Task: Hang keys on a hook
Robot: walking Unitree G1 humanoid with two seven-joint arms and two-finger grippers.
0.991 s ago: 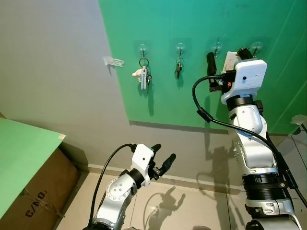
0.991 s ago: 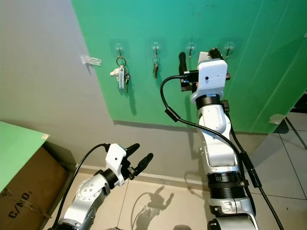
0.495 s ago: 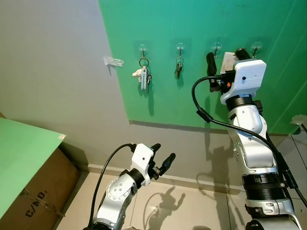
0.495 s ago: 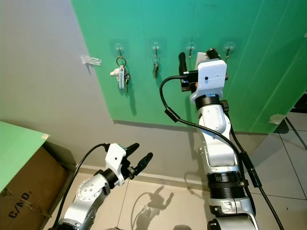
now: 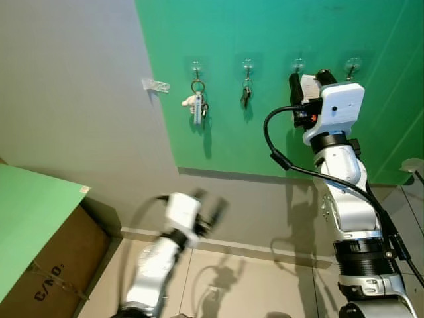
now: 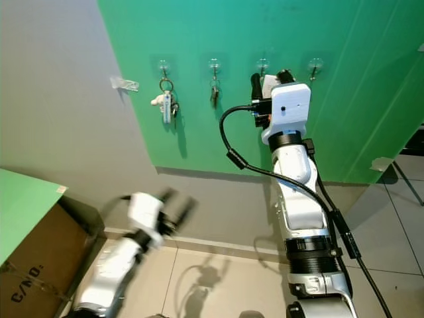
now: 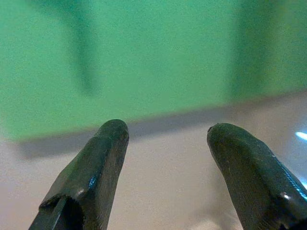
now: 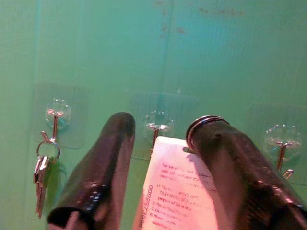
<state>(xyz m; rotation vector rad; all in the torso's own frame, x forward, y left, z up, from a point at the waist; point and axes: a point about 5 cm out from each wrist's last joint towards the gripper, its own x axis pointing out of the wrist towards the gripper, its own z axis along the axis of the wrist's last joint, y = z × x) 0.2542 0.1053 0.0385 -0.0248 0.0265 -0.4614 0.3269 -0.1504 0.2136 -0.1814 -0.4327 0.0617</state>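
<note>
The key ring [image 8: 204,123] with its white tag [image 8: 180,194] sits looped on a finger [image 8: 230,163] of the right gripper [image 5: 306,83], which has kept its height since a second ago and now holds the tag just under the third hook [image 8: 156,127], so the hanging looks close. The keys themselves are hidden behind the tag. The left gripper [image 7: 165,167], fingers spread wide and empty, has swung sideways and blurs.
</note>
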